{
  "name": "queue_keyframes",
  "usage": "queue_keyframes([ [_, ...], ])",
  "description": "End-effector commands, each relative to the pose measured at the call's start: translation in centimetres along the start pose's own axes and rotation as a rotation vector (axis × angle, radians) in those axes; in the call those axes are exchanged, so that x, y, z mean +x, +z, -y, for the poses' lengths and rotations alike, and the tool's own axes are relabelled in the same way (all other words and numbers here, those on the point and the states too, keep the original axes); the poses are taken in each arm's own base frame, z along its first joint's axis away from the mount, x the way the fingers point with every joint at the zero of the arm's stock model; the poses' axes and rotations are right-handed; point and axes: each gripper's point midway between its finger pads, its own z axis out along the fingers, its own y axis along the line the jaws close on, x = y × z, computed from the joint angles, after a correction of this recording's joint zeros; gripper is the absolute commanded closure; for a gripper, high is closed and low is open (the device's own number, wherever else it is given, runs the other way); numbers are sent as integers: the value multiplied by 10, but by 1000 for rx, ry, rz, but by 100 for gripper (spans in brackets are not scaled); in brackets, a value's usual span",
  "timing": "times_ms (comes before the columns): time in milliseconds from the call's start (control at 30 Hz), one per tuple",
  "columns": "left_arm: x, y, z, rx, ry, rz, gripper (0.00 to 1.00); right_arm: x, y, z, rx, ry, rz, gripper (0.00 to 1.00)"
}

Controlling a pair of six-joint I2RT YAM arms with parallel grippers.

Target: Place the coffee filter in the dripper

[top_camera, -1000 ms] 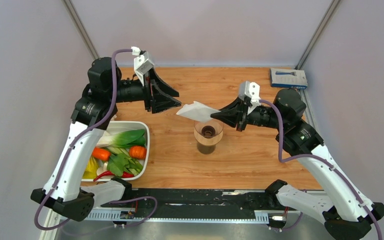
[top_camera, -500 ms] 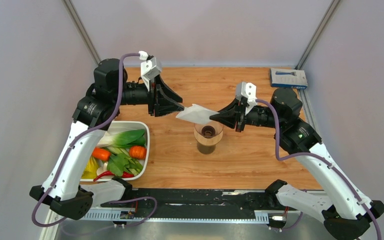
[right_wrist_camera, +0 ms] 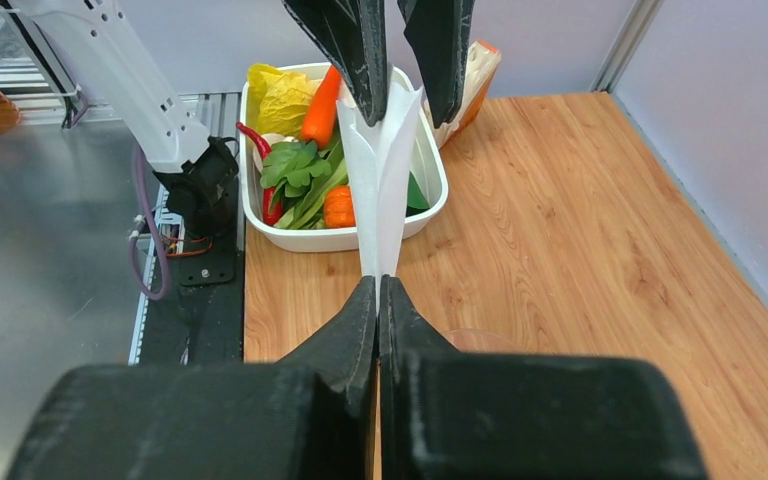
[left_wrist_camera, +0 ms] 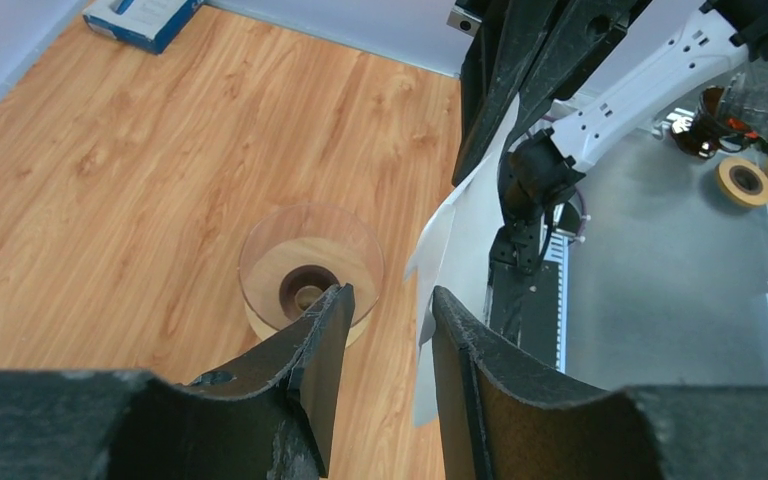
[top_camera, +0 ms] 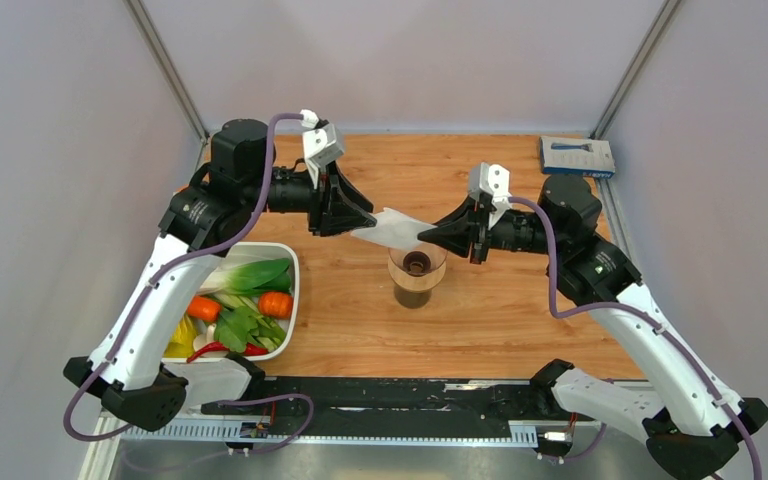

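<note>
The right claw (right_wrist_camera: 378, 295) is pinched tight on the coffee filter (right_wrist_camera: 380, 190), holding the sheet in the air by one edge; the left claw (left_wrist_camera: 388, 305) stands narrowly parted, a finger on either side of the sheet's far edge, not clamped on it; the filter spans the gap between the two claws, just above the dripper (top_camera: 417, 268) and not in it; the dripper stands upright on the table (top_camera: 500, 310); a white tray (right_wrist_camera: 300, 240) of vegetables lies to its left; a blue box (top_camera: 577, 156) sits at the far right corner.

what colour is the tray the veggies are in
The tray is plain white, seen best in the right wrist view.
</note>
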Motion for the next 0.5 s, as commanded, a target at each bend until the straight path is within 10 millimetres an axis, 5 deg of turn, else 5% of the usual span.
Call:
queue_keyframes([
  [0, -9, 0, 2, -11, 82, 0, 55, -21, -2, -2, -21, -55, 42, 100],
  [400, 14, 14, -1, -23, 112, -106, 55, -16, 2, -3, -44, -42, 24, 100],
  [433, 16, 16, -1, -19, 109, -112, 56, -16, 2, -2, -44, -42, 22, 100],
  [467, 16, 16, 1, -8, 105, -113, 69, -16, 3, -1, -41, -42, 21, 100],
])
